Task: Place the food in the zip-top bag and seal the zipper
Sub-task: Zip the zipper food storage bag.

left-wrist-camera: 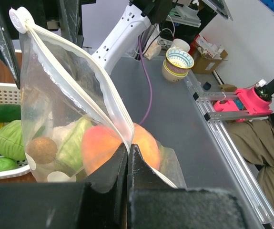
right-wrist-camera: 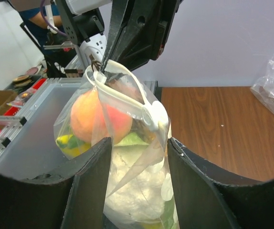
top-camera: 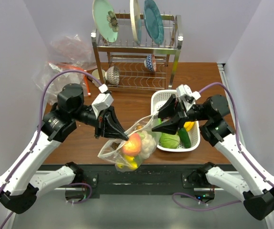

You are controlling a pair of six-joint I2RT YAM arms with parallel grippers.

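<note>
Above a brown wooden desk [top-camera: 132,102], with a dish rack [top-camera: 137,57] at 12 o'clock and a white basket [top-camera: 161,98] at 3 o'clock. Hanging in mid-air at 6 o'clock, just past the desk's near edge: the zip-top bag [top-camera: 115,148], loaded with a peach [top-camera: 132,144] and other food. Pinched near the middle of the zipper [left-wrist-camera: 79,81] by the left pincer [top-camera: 122,136], fingers pressed together. Flanked at one end, beside the white slider [left-wrist-camera: 20,19], by the right pincer [top-camera: 161,129], fingers spread and not visibly clamping. Likely trouble from here: with only one firm grip, could swing, slip free and spill over the edge. Could also jam the slider on a fold if dragged crooked, or leave the mouth gaping near the left grip.
</note>
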